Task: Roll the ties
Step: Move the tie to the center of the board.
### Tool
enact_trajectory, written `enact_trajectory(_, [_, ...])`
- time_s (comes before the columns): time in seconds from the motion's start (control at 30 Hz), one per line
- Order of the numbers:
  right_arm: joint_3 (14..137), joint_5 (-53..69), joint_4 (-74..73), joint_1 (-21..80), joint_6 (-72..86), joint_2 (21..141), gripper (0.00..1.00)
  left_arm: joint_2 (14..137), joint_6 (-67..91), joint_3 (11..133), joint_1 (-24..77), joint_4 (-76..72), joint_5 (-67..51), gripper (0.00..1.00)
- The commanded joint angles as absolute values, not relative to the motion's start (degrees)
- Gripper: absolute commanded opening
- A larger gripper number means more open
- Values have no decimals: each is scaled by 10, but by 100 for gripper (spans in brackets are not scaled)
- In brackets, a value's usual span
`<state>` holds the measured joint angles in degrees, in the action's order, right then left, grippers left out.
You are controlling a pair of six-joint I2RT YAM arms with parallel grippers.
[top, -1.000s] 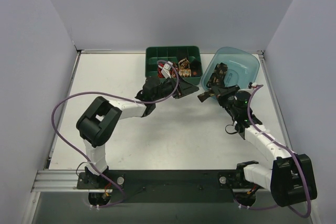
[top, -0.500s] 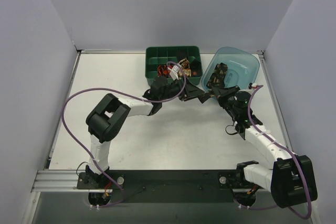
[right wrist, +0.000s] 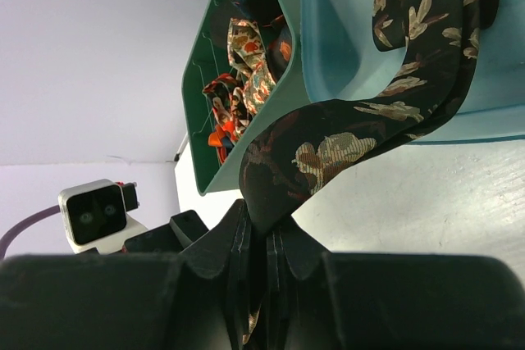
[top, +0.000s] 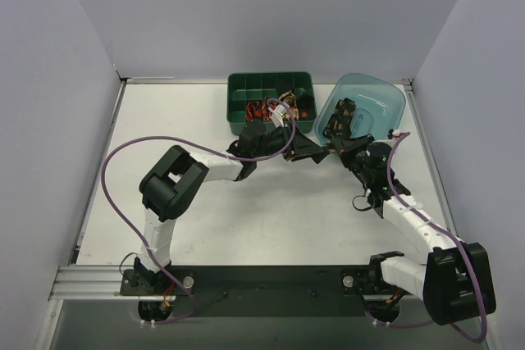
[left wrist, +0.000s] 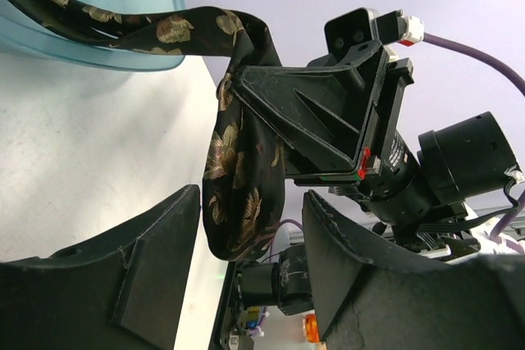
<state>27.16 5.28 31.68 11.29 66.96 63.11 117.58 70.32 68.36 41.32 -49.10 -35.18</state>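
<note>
A long black tie (right wrist: 344, 145) with gold motifs trails out of the teal tub (right wrist: 344, 47), and my right gripper (right wrist: 264, 231) is shut on it just outside the tub's rim. The tie's end (left wrist: 242, 178) hangs down from the right gripper (left wrist: 328, 112). My left gripper (left wrist: 253, 202) is open, one finger on each side of that hanging end, with a gap still showing on one side. In the top view both grippers meet in front of the tub (top: 385, 100), the left gripper (top: 314, 152) right beside the right gripper (top: 332, 147).
The dark green compartment tray (top: 246, 88) stands at the back beside the tub, with rolled ties (top: 287, 104) in red and gold patterns in its right cells. Purple cables loop from both arms. Grey walls close in the table on three sides.
My left arm has swung right from the tray front to the right gripper, and its jaws have narrowed around the tie's hanging end. The right arm has stayed still.
</note>
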Motion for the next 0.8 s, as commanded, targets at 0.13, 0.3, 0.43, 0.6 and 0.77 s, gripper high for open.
enact_trajectory(0.13, [309,48,320,110,611,621,0,1174,698,719,417,-488,-396,63])
enact_trajectory(0.3, [302,61,361,106,598,627,0,1168,712,712,414,-482,-390,66])
enact_trajectory(0.43, [299,67,385,106,595,628,0,1158,736,686,407,-491,-367,68])
enact_trajectory(0.6, [310,38,345,107,595,626,0,1147,772,660,407,-510,-330,70])
enact_trajectory(0.77, [313,28,337,107,587,627,0,1145,793,657,409,-528,-315,71])
